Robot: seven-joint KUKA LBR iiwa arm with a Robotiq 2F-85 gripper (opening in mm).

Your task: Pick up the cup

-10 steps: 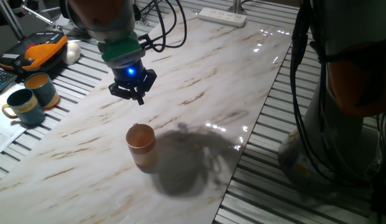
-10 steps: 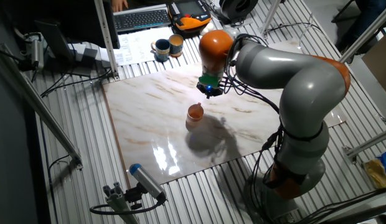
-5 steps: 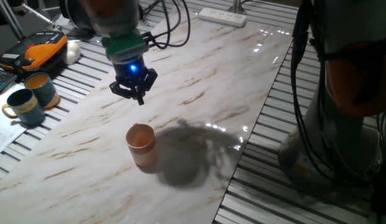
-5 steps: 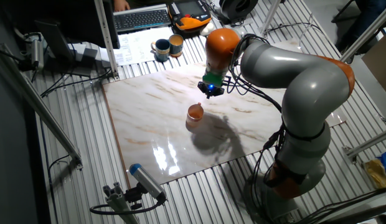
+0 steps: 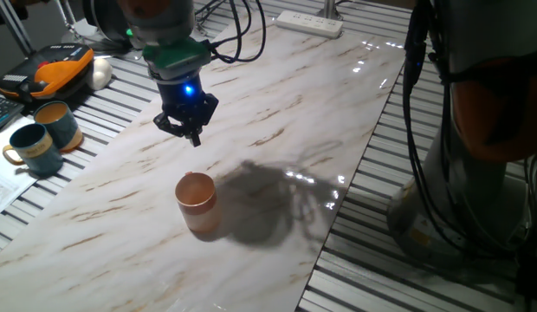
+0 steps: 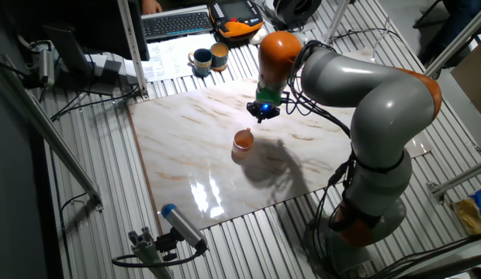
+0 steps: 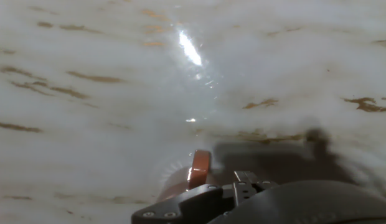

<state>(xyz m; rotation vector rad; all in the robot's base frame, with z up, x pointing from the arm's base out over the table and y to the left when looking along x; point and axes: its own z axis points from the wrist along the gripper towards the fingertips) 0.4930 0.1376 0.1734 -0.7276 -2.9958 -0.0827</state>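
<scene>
The cup point(image 5: 197, 201) is small and pinkish-tan and stands upright on the marble tabletop point(image 5: 286, 104). It also shows in the other fixed view point(image 6: 242, 142). In the hand view only its handle and a bit of its side show, at the bottom edge behind the hand's dark body. My gripper point(image 5: 193, 136) hangs above the table, beyond the cup and apart from it, with a blue light on its wrist. Its fingertips look closed together and hold nothing. It shows in the other fixed view point(image 6: 263, 116) too.
A dark teal mug point(image 5: 31, 149) and a teal mug with an orange inside point(image 5: 56, 123) stand off the board at the left. An orange-black device point(image 5: 56, 69) lies behind them. A power strip point(image 5: 310, 22) lies at the far end.
The gripper has stayed at the same spot. The cup has not moved.
</scene>
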